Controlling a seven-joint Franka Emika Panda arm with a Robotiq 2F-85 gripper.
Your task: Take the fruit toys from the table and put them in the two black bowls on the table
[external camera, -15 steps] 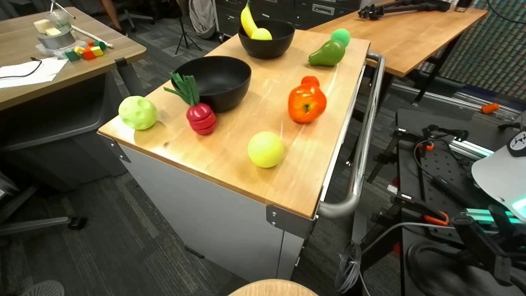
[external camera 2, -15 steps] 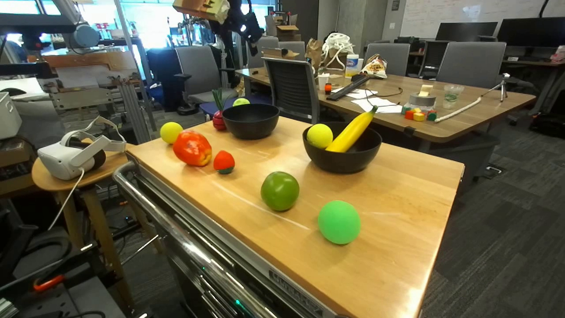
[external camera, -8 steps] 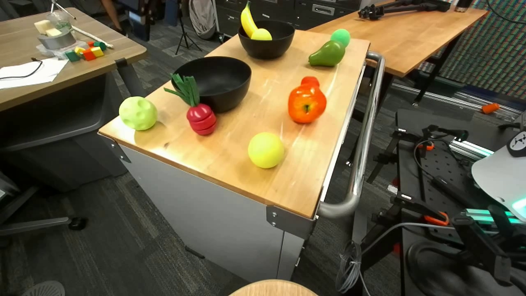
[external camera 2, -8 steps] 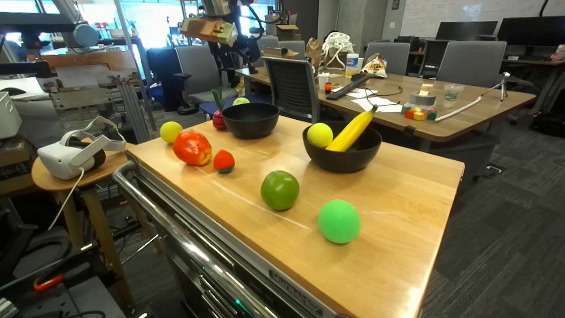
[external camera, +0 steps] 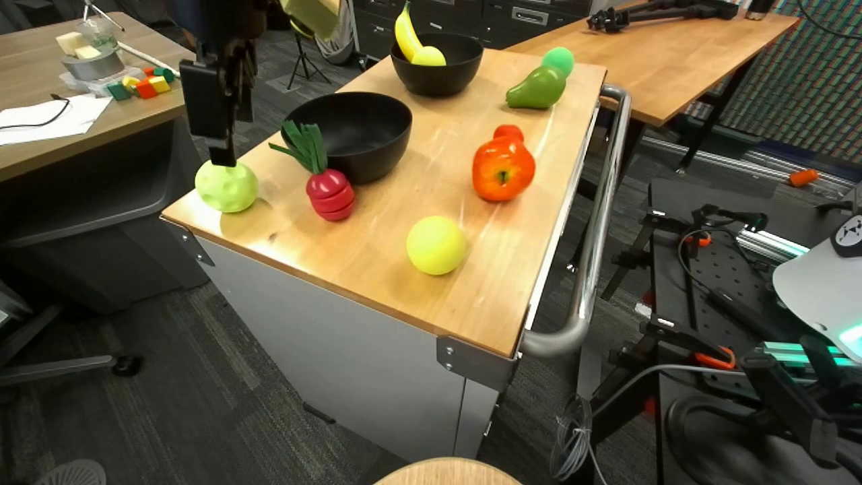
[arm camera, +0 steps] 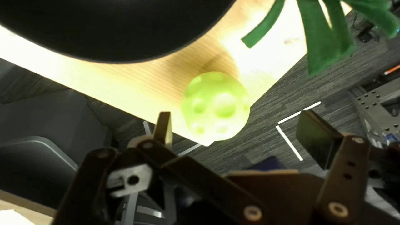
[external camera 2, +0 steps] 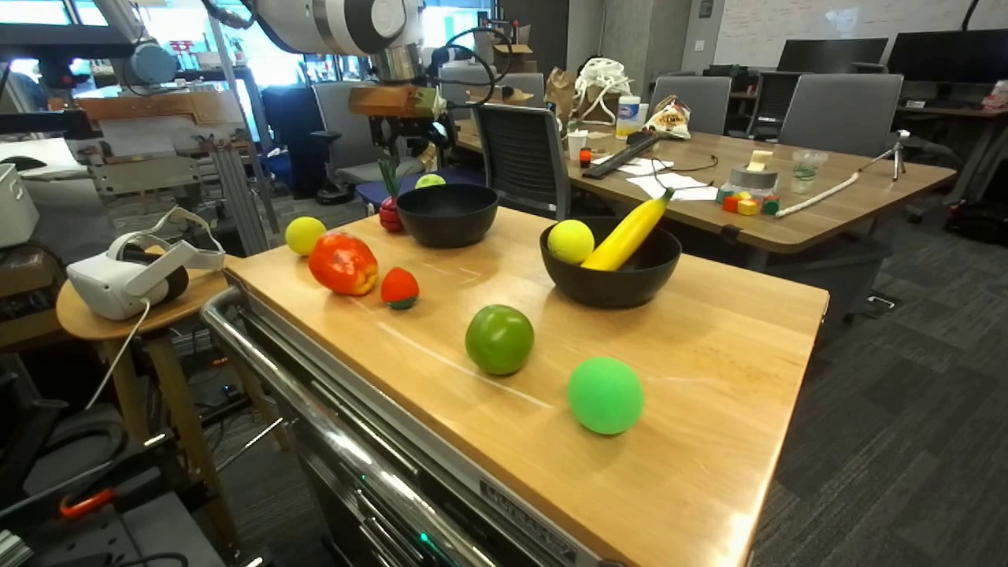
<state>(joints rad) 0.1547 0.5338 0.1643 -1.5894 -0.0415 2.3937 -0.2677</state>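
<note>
Wrist view puts the black two-finger gripper (arm camera: 240,132) closest, its fingers (arm camera: 162,126) spread wide apart; just beyond the tips, a lime-green dimpled ball (arm camera: 215,106) rests near a corner of the light wooden table (arm camera: 147,87). In an exterior view, a smooth yellow ball (external camera: 436,246) lies nearest. A little farther, at the left, one fingertip overlaps the top of the lime-green dimpled ball; I cannot tell whether they touch. To that ball's right, a red banded toy radish (external camera: 328,185) with green leaves stands just beside a round matte black bowl (external camera: 374,158). On the right sits a glossy orange-red toy fruit (external camera: 504,170), partly hiding a small rounded red toy (external camera: 508,131). Farther back, a dark green pear-shaped toy (external camera: 539,87) lies on its side in front of a mint-green ball (external camera: 558,60). Left of these, a second round black bowl (external camera: 438,82) holds a yellow toy banana (external camera: 406,37), its tip above the rim, and a plain yellow ball (external camera: 429,56). Farthest off stand dark drawer cabinets (external camera: 515,30) with silver handles.
</note>
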